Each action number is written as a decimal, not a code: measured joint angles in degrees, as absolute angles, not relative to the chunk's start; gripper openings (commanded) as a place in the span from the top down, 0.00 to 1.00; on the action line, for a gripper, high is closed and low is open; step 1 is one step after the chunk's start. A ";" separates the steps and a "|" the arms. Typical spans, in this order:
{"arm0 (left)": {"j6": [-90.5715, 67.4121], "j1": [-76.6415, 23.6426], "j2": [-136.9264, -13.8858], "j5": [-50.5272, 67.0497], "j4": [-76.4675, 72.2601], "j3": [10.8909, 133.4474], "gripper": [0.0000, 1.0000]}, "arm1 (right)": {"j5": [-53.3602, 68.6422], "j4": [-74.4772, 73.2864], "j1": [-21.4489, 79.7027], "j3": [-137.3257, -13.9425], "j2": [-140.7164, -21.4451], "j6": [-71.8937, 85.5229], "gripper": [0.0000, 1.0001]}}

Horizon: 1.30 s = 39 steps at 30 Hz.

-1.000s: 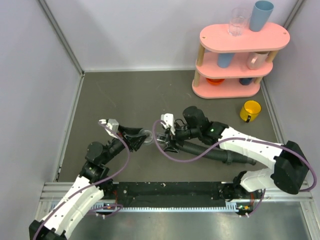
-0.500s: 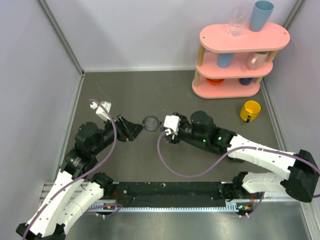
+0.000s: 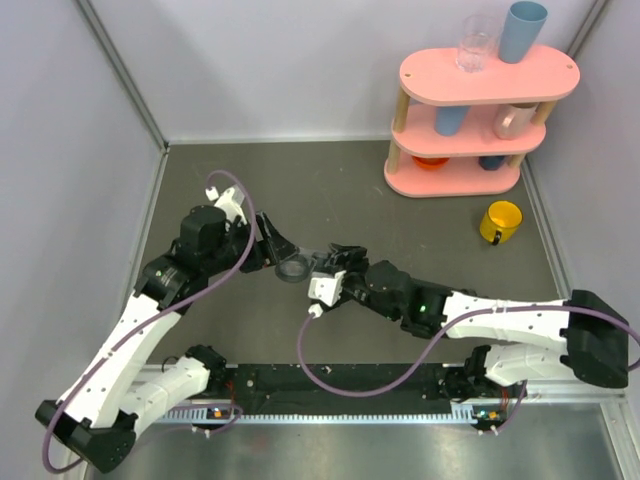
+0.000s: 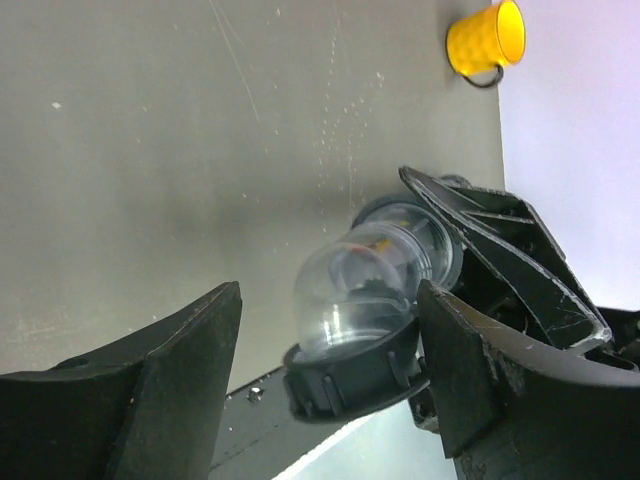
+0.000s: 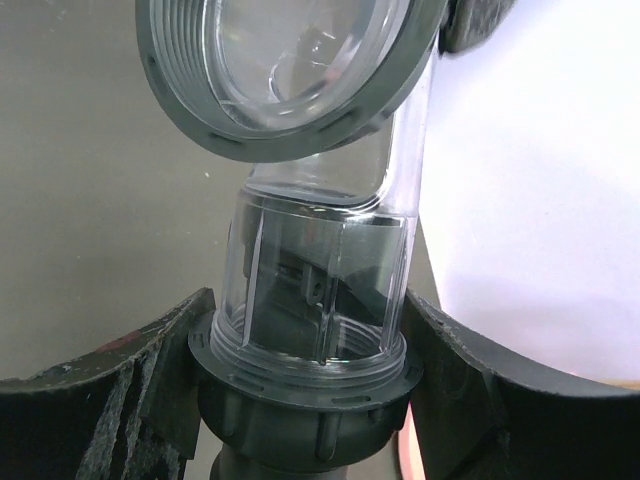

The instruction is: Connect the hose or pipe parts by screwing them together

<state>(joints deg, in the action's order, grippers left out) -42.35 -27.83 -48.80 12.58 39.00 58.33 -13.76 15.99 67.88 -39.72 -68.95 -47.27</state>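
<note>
Elbow fitting [image 5: 320,290] looks light, rigid, slick: right jaws clamp its ring nut [image 5: 300,400], the best hold; left jaws gape around it.

One elbow fitting [image 3: 295,268], one yellow cup [image 3: 502,221]

No legible txt, labels, brand marks or nos. anywhere: none on elbow fitting [image 5: 310,330], yellow cup [image 3: 501,221], pink shelf [image 3: 545,75].

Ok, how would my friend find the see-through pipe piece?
Look at the middle of the grey table. There the right end effector grips a bent pipe fitting, with the left end effector open around it. It alone is clear plastic with grey ring nuts.
</note>
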 measured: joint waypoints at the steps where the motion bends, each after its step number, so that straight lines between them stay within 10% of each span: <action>1: -42.37 -27.86 -49.32 13.21 38.98 58.30 0.27 | -14.55 16.62 68.29 -39.72 -69.54 -48.07 1.00; 6: -43.09 -27.86 -50.81 19.92 36.86 56.31 0.35 | -16.86 18.81 68.97 -39.72 -71.18 -49.98 1.00; 17: -38.85 -26.96 -38.72 29.91 11.35 34.92 1.00 | -6.81 8.05 65.28 -40.16 -69.60 -42.59 1.00; 26: -29.85 -27.00 -39.48 35.79 -0.08 31.31 0.92 | 10.79 -2.90 58.48 -44.40 -67.37 -33.78 1.00; 30: -26.35 -27.00 -42.19 40.16 -0.69 31.31 0.47 | 14.74 -6.46 57.14 -44.40 -67.37 -31.20 1.00; 39: -22.26 -27.83 -49.01 45.10 7.38 36.75 0.37 | 19.73 -5.08 56.99 -44.45 -67.09 -30.33 1.00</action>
<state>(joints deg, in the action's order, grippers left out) -22.26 -27.83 -49.01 45.10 7.38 36.75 19.73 -5.08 56.99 -44.45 -67.09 -30.33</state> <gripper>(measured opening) 0.645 0.675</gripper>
